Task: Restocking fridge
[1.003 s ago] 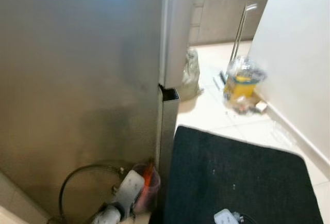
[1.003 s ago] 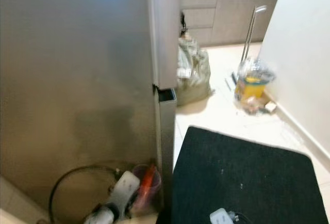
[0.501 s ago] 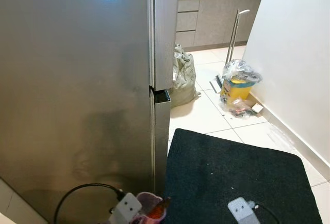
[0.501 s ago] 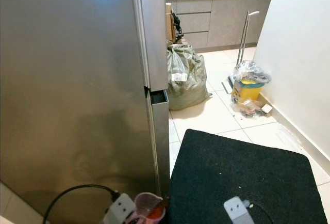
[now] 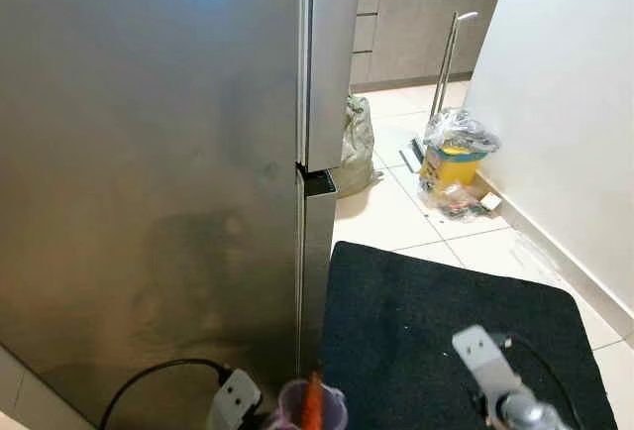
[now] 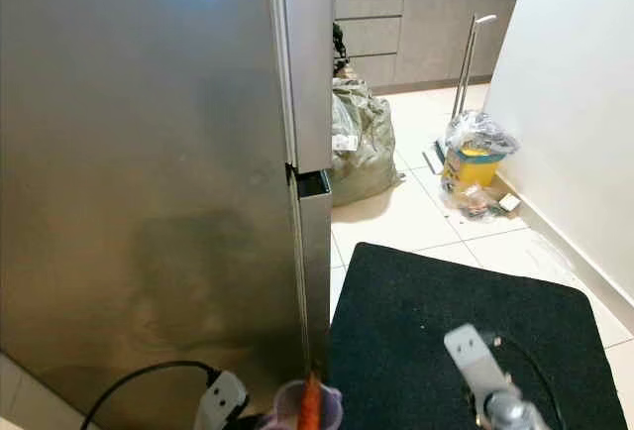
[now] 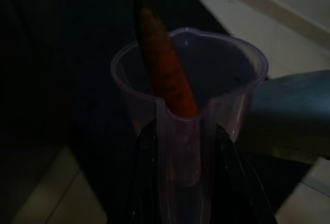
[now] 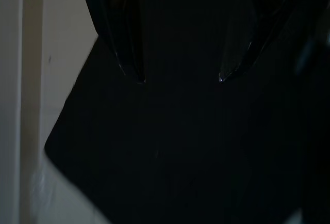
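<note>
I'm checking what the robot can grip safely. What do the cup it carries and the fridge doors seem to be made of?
The cup, held in the left end effector, looks like thin clear plastic with a purple tint: the carrot shows through its wall. The fridge doors look like brushed steel, satin grey with a soft light reflection.

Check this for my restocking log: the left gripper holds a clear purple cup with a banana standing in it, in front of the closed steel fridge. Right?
Not quite. What stands in the clear purple cup is an orange carrot, not a banana; the left wrist view shows it plainly. The rest holds: the left gripper grips the cup, in front of the closed steel fridge.
</note>
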`<state>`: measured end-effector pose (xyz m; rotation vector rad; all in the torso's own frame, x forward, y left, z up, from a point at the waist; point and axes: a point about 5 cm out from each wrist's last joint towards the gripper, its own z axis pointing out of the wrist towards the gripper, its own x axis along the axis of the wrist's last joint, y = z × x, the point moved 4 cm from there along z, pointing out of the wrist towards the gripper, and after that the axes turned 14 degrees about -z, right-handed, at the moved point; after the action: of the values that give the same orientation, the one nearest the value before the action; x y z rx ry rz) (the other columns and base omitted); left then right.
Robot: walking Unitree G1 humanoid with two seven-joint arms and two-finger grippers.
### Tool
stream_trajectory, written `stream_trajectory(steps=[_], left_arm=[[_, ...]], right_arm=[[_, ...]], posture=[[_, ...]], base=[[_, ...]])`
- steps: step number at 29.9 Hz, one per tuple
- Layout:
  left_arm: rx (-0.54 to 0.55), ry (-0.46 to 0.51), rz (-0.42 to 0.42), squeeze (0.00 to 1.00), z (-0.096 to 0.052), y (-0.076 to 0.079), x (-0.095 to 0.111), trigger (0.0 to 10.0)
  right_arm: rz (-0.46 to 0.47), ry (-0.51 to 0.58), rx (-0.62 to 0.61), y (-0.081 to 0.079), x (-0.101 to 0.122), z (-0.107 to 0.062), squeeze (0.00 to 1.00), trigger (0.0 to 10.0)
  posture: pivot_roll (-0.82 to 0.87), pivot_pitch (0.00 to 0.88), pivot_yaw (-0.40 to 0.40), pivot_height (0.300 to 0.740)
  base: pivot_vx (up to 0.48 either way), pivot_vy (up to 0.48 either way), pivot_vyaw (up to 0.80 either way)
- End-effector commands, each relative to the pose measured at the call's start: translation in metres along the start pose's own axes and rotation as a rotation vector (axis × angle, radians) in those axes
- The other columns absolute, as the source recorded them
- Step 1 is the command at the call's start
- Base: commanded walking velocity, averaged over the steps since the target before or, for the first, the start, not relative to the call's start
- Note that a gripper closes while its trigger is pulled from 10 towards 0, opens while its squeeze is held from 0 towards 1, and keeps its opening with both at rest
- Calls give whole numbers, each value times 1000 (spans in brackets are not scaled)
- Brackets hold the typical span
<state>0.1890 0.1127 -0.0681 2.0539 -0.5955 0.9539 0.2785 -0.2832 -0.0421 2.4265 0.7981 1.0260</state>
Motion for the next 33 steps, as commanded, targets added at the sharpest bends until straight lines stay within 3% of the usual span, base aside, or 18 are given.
stream_trajectory(steps=[1, 3, 4, 5, 7, 8, 19, 20, 28, 30, 32, 33], left_arm=[[-17, 8, 25, 0, -9, -3, 3, 10000], [-28, 8, 27, 0, -11, -3, 3, 10000], [-28, 8, 27, 0, -11, -3, 3, 10000], [-34, 14, 29, 0, -12, -3, 4, 10000], [-39, 17, 27, 0, -12, -2, 4, 10000], [-44, 32, 22, 0, -13, -3, 6, 10000], [-139, 134, 22, 0, -16, -2, 33, 10000], [-149, 142, 35, 0, -16, -1, 35, 10000], [-174, 156, 47, 0, -17, 2, 39, 10000], [-176, 153, 51, 0, -16, 2, 41, 10000], [-177, 152, 52, 0, -15, 2, 41, 10000], [-181, 148, 53, 0, -14, 4, 41, 10000]], right_arm=[[56, 90, 31, 8, 16, 0, 0, 10000], [79, 204, 109, 12, 37, -1, 0, 10000], [79, 204, 109, 12, 37, -1, 0, 10000], [71, 302, 190, 13, 54, -5, 698, 10000], [68, 331, 213, 14, 59, -6, 698, 10000], [57, 390, 270, 14, 70, -10, 1000, 10000], [15, 616, 452, 6, 117, -29, 1000, 10000], [19, 676, 471, 5, 132, -34, 1000, 10000], [22, 817, 496, -2, 172, -49, 1000, 10000], [50, 869, 455, -8, 202, -52, 1000, 10000], [66, 882, 441, -10, 212, -53, 1000, 10000], [101, 909, 412, -12, 228, -54, 553, 10000]], posture=[[-65, 0, -3, 740], [-67, 0, -2, 740], [-67, 0, -2, 740], [-73, 0, -3, 740], [-75, 0, -3, 740], [-77, 0, -4, 740], [-75, 0, -20, 740], [-76, 0, -21, 740], [-76, 0, -20, 740], [-77, 0, -17, 740], [-77, 0, -17, 740], [-77, 0, -17, 740]], base=[[0, 0, 0], [0, 0, 0], [0, 0, 0], [0, 0, 0], [0, 0, 0], [0, 0, 0], [0, 0, 0], [0, 0, 0], [0, 0, 0], [0, 0, 0], [0, 0, 0], [0, 0, 0]])
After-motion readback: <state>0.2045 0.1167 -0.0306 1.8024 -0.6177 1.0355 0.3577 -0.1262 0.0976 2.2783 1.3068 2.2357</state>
